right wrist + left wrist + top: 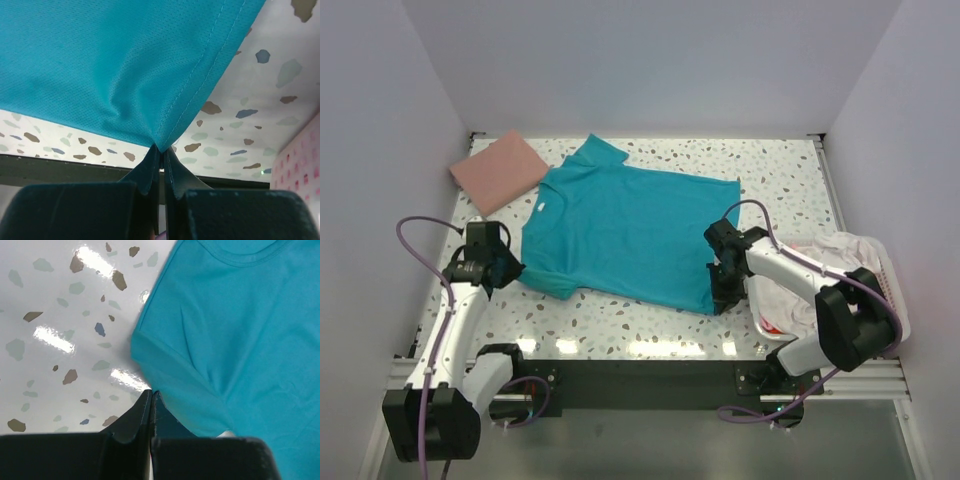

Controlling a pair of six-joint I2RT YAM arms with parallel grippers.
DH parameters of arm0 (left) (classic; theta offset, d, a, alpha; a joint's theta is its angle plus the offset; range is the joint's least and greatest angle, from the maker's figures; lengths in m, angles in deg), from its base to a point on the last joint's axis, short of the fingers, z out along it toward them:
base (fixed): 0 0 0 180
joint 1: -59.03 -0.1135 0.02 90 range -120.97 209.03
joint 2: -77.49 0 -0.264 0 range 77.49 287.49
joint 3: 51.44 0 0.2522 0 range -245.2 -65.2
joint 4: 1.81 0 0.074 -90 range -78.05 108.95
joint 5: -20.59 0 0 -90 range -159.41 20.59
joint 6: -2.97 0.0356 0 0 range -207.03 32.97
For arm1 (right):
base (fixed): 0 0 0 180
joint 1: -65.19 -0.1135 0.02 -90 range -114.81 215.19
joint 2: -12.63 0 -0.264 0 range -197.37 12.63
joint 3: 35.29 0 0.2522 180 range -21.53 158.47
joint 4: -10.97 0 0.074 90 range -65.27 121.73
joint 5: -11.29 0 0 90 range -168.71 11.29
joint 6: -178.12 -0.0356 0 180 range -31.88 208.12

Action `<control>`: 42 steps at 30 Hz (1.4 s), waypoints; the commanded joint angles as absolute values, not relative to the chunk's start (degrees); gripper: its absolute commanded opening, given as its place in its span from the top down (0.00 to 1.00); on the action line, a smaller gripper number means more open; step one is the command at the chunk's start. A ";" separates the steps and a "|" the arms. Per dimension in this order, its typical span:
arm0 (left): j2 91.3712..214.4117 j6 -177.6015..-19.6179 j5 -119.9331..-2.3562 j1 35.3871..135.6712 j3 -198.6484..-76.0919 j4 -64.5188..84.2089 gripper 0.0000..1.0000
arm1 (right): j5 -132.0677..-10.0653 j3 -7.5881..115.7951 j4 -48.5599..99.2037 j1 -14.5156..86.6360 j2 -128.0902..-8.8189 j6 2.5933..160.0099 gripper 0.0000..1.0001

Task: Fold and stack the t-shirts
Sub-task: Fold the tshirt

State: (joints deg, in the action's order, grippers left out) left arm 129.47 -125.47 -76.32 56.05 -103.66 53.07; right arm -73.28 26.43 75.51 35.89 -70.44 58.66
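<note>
The teal t-shirt (625, 230) lies spread flat at the middle of the table (780, 170), its collar pointing to 10 o'clock, where the dusty pink t-shirt (500, 170) sits folded just beside it. The left gripper (151, 395), at the shirt's 8 o'clock, has its fingers pressed together on the sleeve edge. The right gripper (161, 150), at 4 o'clock, pinches the hem corner into a small peak, near the white basket (898, 305)
</note>
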 commanded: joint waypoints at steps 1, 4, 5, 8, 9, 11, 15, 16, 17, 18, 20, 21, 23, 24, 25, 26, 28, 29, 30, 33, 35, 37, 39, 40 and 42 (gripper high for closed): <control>132.06 -124.56 -74.33 55.69 -107.65 49.57 1.00 | -75.63 31.55 82.19 35.74 -69.29 58.15 1.00; 136.18 -122.10 -74.50 56.04 -110.54 46.67 1.00 | -76.59 34.71 84.48 35.65 -70.34 57.97 1.00; 137.50 -121.49 -74.33 56.30 -112.38 45.36 1.00 | -76.86 36.29 84.93 35.74 -70.52 57.88 1.00; 142.69 -119.64 -73.54 56.92 -116.16 43.34 1.00 | -78.09 39.36 85.81 36.35 -72.10 58.06 1.00; 144.88 -118.85 -72.75 57.01 -116.87 42.80 1.00 | -78.18 39.99 85.90 36.71 -73.23 58.14 1.00; 146.91 -118.15 -72.22 57.27 -119.25 41.14 1.00 | -78.53 42.09 86.08 37.94 -74.29 58.67 1.00; 152.35 -117.09 -70.03 58.24 -122.85 38.32 1.00 | -78.53 44.56 85.29 41.01 -76.32 59.81 1.00; 153.50 -116.91 -69.67 58.41 -124.42 37.53 1.00 | -78.44 45.09 85.20 42.50 -77.19 60.42 1.00; 155.60 -116.83 -69.67 58.50 -125.22 37.18 1.00 | -78.27 46.31 85.20 43.12 -77.72 60.60 1.00; 156.75 -116.39 -67.93 58.59 -126.19 36.91 1.00 | -78.27 47.02 85.20 43.74 -78.33 60.95 1.00; 160.17 -115.95 -67.56 60.24 -129.26 36.65 1.00 | -78.36 49.21 85.20 45.23 -79.74 61.92 1.00; 161.15 -115.34 -67.21 60.43 -130.32 36.56 1.00 | -78.36 50.00 85.20 45.58 -80.27 62.10 1.00; 164.30 -114.46 -66.95 60.96 -133.48 36.38 1.00 | -78.53 52.29 85.11 46.29 -82.38 62.89 1.00; 165.37 -114.10 -66.86 61.05 -134.62 36.38 1.00 | -78.53 53.17 85.19 46.46 -83.25 63.15 1.00; 166.51 -113.67 -66.77 61.23 -136.90 36.38 1.00 | -78.53 54.83 85.20 46.47 -84.22 63.59 1.00; 168.43 -112.88 -66.68 61.40 -138.05 36.47 1.00 | -78.53 55.63 85.20 46.55 -85.97 63.59 1.00; 170.46 -112.08 -66.16 61.93 -141.47 36.47 1.00 | -78.53 57.91 85.28 46.56 -87.82 63.77 1.00; 172.47 -111.56 -66.15 62.02 -142.62 36.56 1.00 | -78.53 58.62 85.37 46.64 -89.31 63.86 1.00; 173.45 -111.38 -66.07 62.10 -144.89 36.65 1.00 | -78.53 59.23 85.46 46.73 -89.85 63.95 1.00; 176.79 -111.11 -66.42 62.37 -148.68 37.26 1.00 | -79.40 61.17 85.72 46.99 -91.61 63.68 1.00; 178.81 -110.68 -67.03 62.54 -150.36 37.35 1.00 | -79.76 62.23 85.81 47.26 -92.23 63.42 1.00; 180.66 -110.23 -67.30 62.72 -152.81 38.05 1.00 | -79.85 63.19 85.99 47.61 -92.93 63.33 1.00; 181.81 -109.71 -67.21 62.72 -154.75 38.32 1.00 | -79.94 64.07 86.33 47.87 -93.63 63.16 1.00; 182.33 -109.53 -67.03 62.81 -155.20 38.58 1.00 | -80.02 64.94 86.42 48.05 -93.89 63.16 1.00; 183.74 -109.44 -66.16 62.81 -156.51 38.93 1.00 | -80.46 65.92 87.13 48.40 -94.33 63.07 1.00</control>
State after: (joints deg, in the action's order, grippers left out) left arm 182.58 -111.30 -66.77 62.56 -152.75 39.46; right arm -79.22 62.56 85.00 47.67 -93.96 62.69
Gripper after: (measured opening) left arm 0.015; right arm 0.023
